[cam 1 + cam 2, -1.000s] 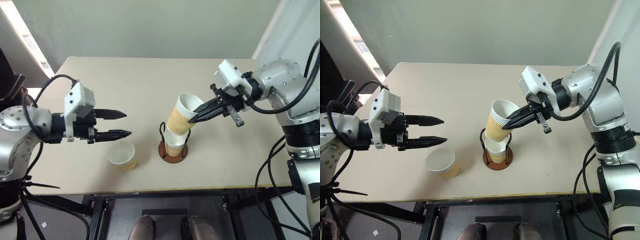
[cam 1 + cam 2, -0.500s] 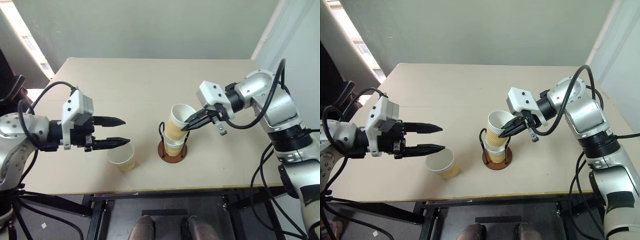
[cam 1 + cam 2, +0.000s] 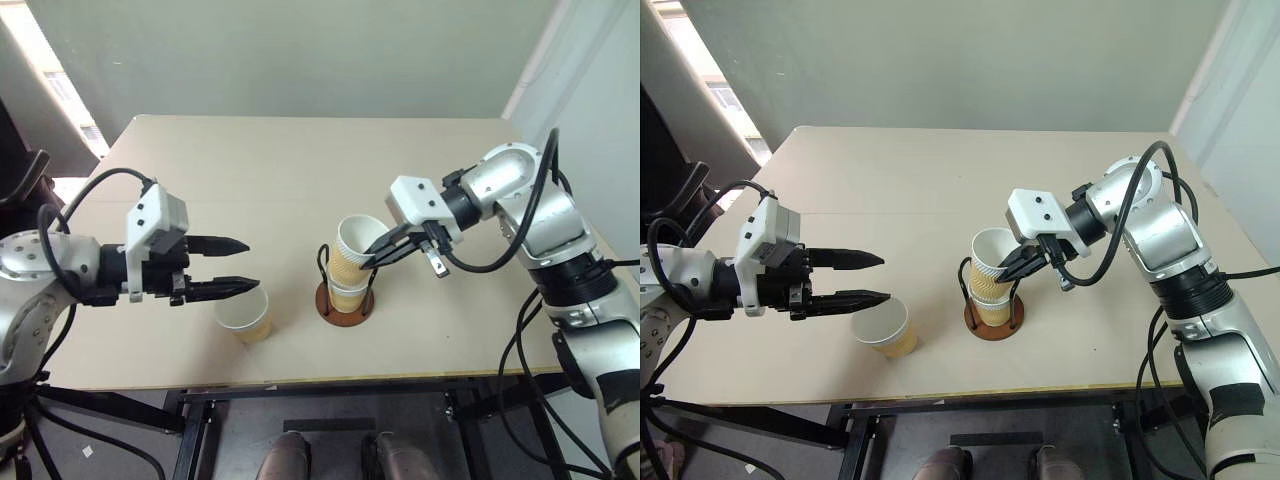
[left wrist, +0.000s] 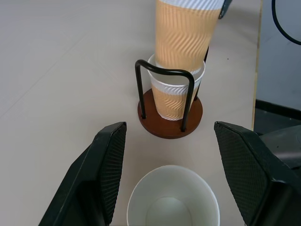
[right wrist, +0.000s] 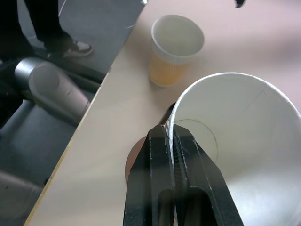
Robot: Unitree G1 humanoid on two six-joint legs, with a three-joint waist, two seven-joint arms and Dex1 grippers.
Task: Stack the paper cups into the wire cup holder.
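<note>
A beige table (image 3: 300, 160) is seen from above, with the task's things near its front edge. At the table's left, the left gripper (image 3: 226, 266) is held level above the surface with its fingers spread wide and nothing between them; a loose cup (image 3: 244, 312) stands upright on the table just below and beyond its fingertips. Near the middle, the holder (image 3: 345, 298) is set on its reddish-brown disc, and a bottom cup (image 4: 175, 99) is seated upright between its black wire loops. A top cup (image 3: 356, 248) is tilted and partly nested into that cup. Its rim is pinched by the right gripper (image 5: 171, 141), one finger inside the wall and one outside.
</note>
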